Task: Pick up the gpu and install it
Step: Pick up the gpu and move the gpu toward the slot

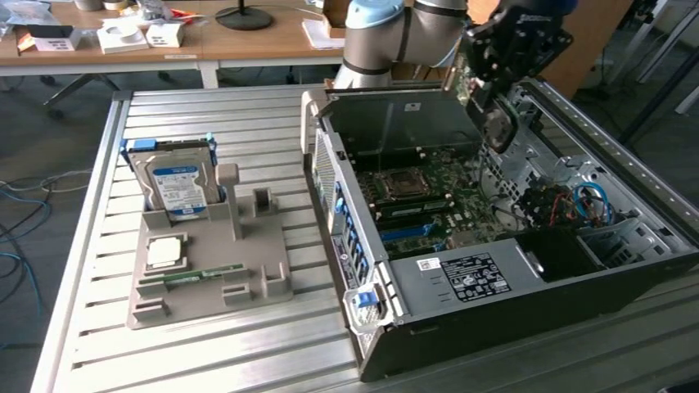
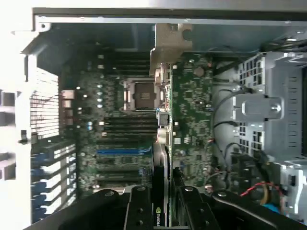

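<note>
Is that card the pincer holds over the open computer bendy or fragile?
The gpu looks stiff: it juts straight from the pincer without sagging. It is likely fragile, being a circuit board with exposed parts. Its metal bracket may make that end heavier.

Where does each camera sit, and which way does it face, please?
Exterior view: off the arm, raised, looking down across the slatted table at the open computer case and the grey parts holder; the arm and its gripper, holding the graphics card over the case, show at the top.
Wrist view: on the wrist, looking along the gripper into the case at the motherboard; the gripper is clamped on the graphics card, seen edge-on.
Shared: case, motherboard, graphics card, gripper.
</note>
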Controlling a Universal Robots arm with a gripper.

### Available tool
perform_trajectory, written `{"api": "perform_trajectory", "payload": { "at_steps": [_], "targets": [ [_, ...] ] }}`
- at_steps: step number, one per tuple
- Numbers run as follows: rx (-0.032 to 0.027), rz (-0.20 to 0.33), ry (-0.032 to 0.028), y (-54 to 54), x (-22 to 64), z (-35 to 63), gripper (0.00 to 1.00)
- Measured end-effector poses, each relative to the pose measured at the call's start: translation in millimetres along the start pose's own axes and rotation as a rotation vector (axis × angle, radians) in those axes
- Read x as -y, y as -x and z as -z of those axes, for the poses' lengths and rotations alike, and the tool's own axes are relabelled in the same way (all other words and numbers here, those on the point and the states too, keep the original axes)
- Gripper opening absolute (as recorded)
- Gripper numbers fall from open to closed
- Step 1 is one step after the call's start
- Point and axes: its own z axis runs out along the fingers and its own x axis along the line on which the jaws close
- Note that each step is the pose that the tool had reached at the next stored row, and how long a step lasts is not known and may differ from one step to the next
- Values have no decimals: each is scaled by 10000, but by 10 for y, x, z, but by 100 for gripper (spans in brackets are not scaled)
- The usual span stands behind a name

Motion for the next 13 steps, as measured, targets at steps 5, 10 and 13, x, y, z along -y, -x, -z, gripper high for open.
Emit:
{"api": "perform_trajectory", "payload": {
  "at_steps": [5,10,13],
  "targets": [
    [0,0,-1,363,-12,-13,27],
    [1,0,0,363,-11,-28,27],
    [0,0,0,362,-8,-81,27]
  ]
}}
